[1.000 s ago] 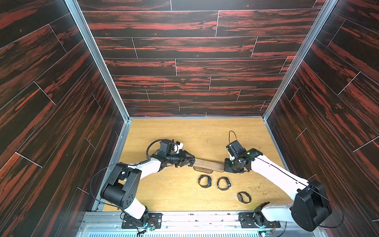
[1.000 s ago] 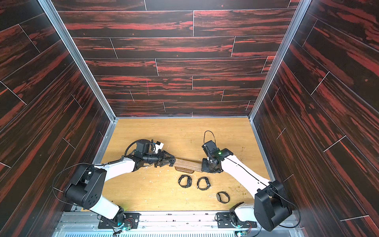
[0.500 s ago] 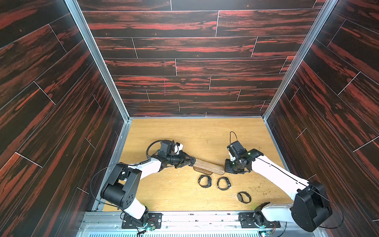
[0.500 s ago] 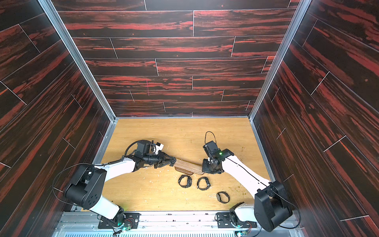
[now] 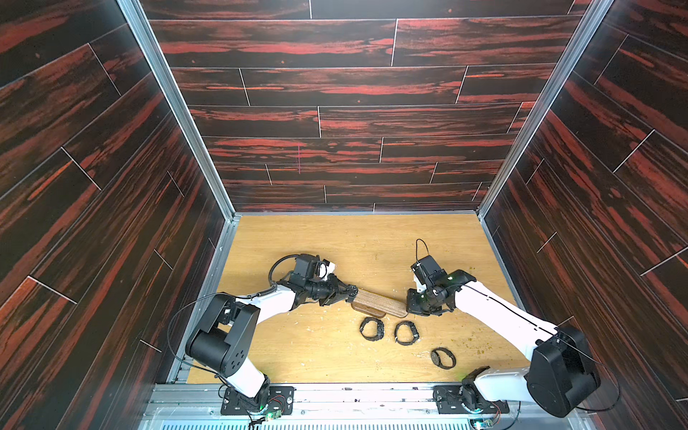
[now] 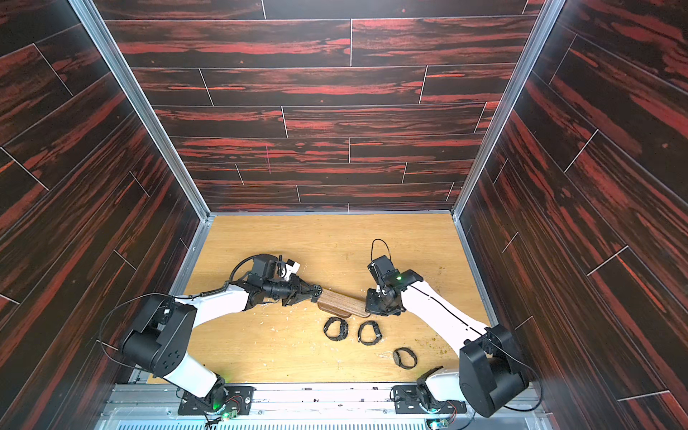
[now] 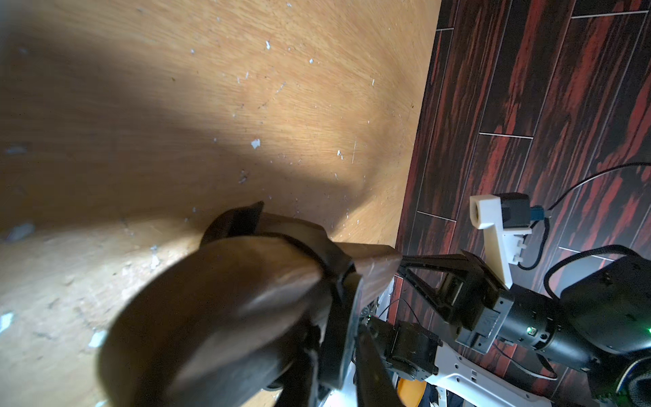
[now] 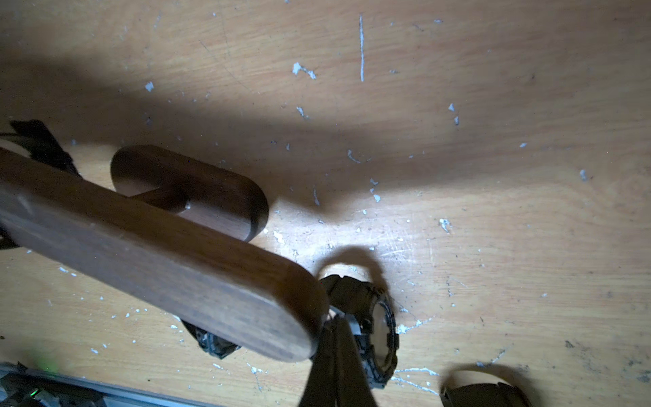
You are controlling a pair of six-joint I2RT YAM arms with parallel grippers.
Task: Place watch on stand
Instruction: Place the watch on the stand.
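Observation:
The dark-brown wooden stand [image 5: 381, 303] lies mid-table, its long bar [image 8: 158, 246] over an oval base [image 8: 197, 190]. A black watch [image 5: 352, 290] sits at the bar's left end, its strap [image 7: 327, 260] looped round the wood. My left gripper [image 5: 349, 292] is shut on the watch, the case edge-on between its fingers [image 7: 370, 370]. My right gripper [image 5: 409, 309] is shut and empty, its joined fingertips [image 8: 334, 349] pressed against the bar's right end. Both arms show in both top views.
Three more black watches lie loose on the table in front of the stand: one [image 5: 371, 329], a second [image 5: 406, 332], and a third [image 5: 443, 358] nearer the front edge. The dark panel walls close in on three sides.
The left gripper's jaws have narrowed onto the watch at the bar's end. The right gripper has stayed shut against the other end, and the stand has barely shifted.

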